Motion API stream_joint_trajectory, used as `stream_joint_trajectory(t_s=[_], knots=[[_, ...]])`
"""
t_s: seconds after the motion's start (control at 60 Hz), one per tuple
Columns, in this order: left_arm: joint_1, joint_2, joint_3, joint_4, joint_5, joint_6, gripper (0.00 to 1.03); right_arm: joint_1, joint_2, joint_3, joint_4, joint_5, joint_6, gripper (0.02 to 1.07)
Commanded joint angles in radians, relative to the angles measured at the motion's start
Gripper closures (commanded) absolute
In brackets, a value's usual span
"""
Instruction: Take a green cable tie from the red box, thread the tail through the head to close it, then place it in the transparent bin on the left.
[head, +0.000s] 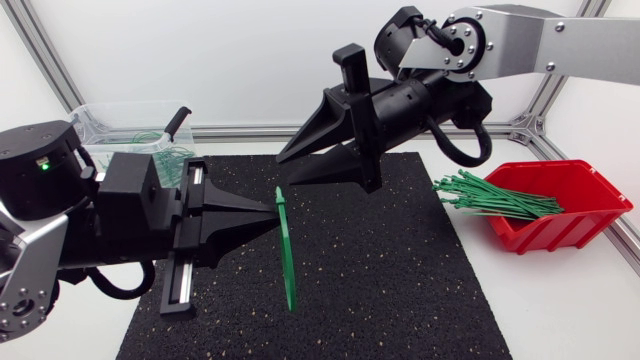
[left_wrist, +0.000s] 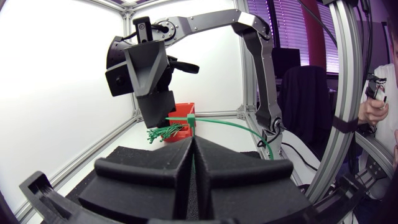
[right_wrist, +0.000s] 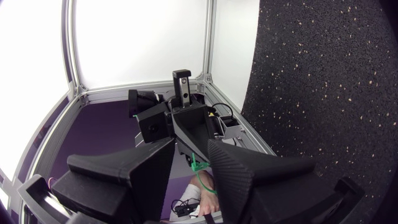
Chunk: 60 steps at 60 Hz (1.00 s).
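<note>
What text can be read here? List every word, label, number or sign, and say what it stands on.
None readable in any view. The red box, transparent bin, black mat, green cable tie, left tool and right tool show no print.

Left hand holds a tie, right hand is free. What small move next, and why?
Probably lower the right hand to grasp the threaded tip of the cable tie. The left hand is shut on the tie near its head, the tail is threaded through the head with its tip sticking out, and the right hand is open just above, empty.
</note>
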Motion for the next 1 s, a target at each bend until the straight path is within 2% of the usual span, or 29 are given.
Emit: stream_joint_trajectory(t_s=[0.0, 0.117, 0.283, 0.733, 0.833, 0.933, 0.983], knots=[[0.012, 0.019, 0.027, 0.0, 0.029, 0.038, 1.0, -0.01, 0.017, -0.02, -0.016, -0.01, -0.059, 0.82], [0.023, 0.023, 0.029, -0.003, 0.058, 0.052, 1.0, -0.008, 0.014, -0.02, -0.016, -0.001, -0.088, 0.85], [0.037, 0.054, 0.041, -0.005, 0.095, 0.073, 1.0, 0.01, 0.015, -0.025, -0.035, 0.017, -0.15, 0.82], [0.055, 0.082, 0.061, -0.006, 0.114, 0.085, 1.0, 0.052, 0.009, -0.046, -0.071, 0.034, -0.197, 0.82], [0.057, 0.08, 0.061, -0.011, 0.118, 0.085, 1.0, 0.052, 0.005, -0.049, -0.071, 0.034, -0.203, 0.91], [0.057, 0.08, 0.061, -0.012, 0.121, 0.085, 1.0, 0.056, 0.002, -0.052, -0.071, 0.034, -0.203, 0.92], [0.057, 0.082, 0.061, -0.014, 0.121, 0.085, 1.0, 0.058, 0.0, -0.054, -0.071, 0.034, -0.206, 0.96]])
